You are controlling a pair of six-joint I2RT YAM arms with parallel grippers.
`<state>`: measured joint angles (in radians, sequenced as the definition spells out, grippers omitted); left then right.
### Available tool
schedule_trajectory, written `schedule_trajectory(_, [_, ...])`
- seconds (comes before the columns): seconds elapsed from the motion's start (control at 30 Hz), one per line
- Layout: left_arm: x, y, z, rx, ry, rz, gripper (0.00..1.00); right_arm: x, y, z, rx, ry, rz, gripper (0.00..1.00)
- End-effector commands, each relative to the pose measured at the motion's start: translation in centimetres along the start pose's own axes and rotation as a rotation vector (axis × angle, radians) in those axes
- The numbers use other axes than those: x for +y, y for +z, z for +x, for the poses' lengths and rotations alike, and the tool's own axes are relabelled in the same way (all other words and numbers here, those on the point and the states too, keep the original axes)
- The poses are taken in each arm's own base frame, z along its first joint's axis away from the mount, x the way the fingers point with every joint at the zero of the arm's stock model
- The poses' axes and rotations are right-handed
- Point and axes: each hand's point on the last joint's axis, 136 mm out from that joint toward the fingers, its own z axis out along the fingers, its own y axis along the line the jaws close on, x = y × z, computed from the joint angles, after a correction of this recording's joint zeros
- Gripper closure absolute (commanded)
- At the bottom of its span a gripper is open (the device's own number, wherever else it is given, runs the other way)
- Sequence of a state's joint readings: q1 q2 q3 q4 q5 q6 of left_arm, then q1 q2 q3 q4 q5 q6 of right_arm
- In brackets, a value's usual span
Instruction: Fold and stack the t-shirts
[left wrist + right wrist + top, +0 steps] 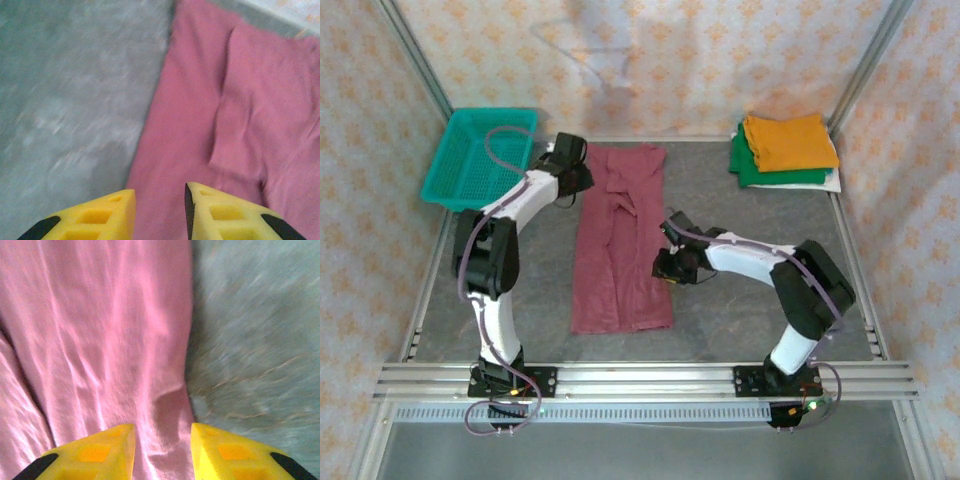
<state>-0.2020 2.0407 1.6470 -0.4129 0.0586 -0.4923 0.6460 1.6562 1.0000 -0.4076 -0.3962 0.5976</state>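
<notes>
Our left gripper (160,194) and right gripper (161,427) hang parted, empty, at opposite side edges of the maroon t-shirt (620,240). We should pinch both edges evenly.

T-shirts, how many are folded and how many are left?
Done: the orange tee, green tee and white tee sit folded in a pile, far right. In hand: the maroon t-shirt lies in a long strip, left fingers and right fingers open over its edges. Left: fold it shorter, stack it.
</notes>
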Motion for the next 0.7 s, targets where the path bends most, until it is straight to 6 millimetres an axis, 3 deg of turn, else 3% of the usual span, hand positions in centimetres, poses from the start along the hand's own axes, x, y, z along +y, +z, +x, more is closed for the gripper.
schedule_trajectory(0.0, [-0.5,3.2,1.5,0.110,0.065,-0.017,0.68,-0.2,-3.7,-4.9,-0.184,-0.004,0.042,0.64])
schedule_trajectory(0.1, [-2.1,5.9,2.3,0.158,0.101,0.007,0.70,-0.5,-4.3,-8.5,-0.287,-0.025,0.074,0.63])
schedule_trajectory(0.23, [-2.7,7.7,3.3,0.194,0.099,0.010,0.71,1.6,-3.4,-12.8,-0.315,-0.094,0.056,0.68])
schedule_trajectory(0.47, [-2.6,9.3,4.3,0.227,0.059,0.001,0.72,3.7,2.1,-18.0,-0.264,-0.118,0.090,0.83])
schedule_trajectory(0.67, [-4.2,10.5,5.8,0.250,0.014,0.044,0.72,1.6,6.0,-22.6,-0.280,-0.011,0.141,0.91])
